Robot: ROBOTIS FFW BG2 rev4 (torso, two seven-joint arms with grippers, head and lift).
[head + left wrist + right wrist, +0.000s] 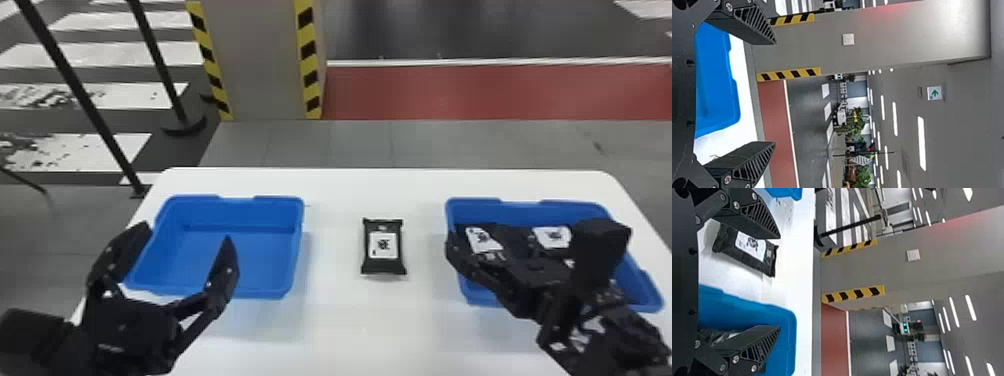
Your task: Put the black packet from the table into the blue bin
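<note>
The black packet (pixel 383 246) with a white label lies flat on the white table between two blue bins; in the right wrist view the packet (pixel 743 257) lies beyond one finger. My left gripper (pixel 186 234) stands open over the near side of the left blue bin (pixel 296 240), whose inside is bare. My right gripper (pixel 525 232) is open above the right blue bin (pixel 451 215), which holds black packets with white labels (pixel 551 237). Nothing sits between the fingers of the left gripper (pixel 775 93) or the right gripper (pixel 779 282) in the wrist views.
Both bins stand on the white table (pixel 345 320), one toward each side. Behind the table rises a grey pillar (pixel 260 60) with yellow and black edges. Black posts (pixel 82 95) stand on the floor at the left.
</note>
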